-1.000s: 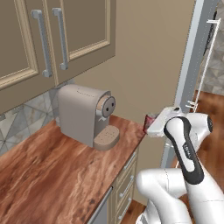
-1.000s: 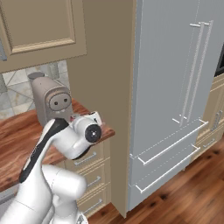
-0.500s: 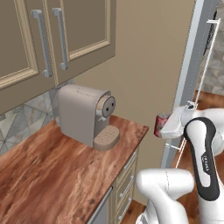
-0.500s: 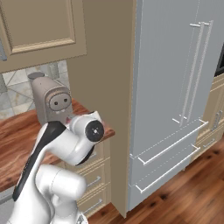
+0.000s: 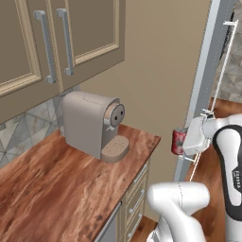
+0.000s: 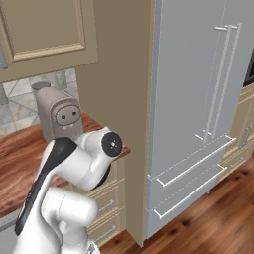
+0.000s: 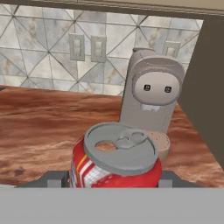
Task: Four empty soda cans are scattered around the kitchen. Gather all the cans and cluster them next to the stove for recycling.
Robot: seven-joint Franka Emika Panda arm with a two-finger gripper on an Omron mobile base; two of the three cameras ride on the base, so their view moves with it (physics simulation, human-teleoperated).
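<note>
Red soda can [image 7: 114,162] sits clamped between the gripper [image 7: 107,178] fingers, carried upright off the right end of the wooden counter [image 5: 56,184]; coffee machine [image 5: 92,124] behind; presumably bound for the stove.

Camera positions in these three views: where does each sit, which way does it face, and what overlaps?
Left base view: behind the arm on its left, facing forward-down over the reddish wood counter; white arm at lower right, hand holding the red soda can.
Right base view: behind on the right, facing the tall grey steel fridge; arm at lower left.
Hand view: on the hand, looking along the fingers past the can.
Shared: all three show the beige rounded coffee machine.
</note>
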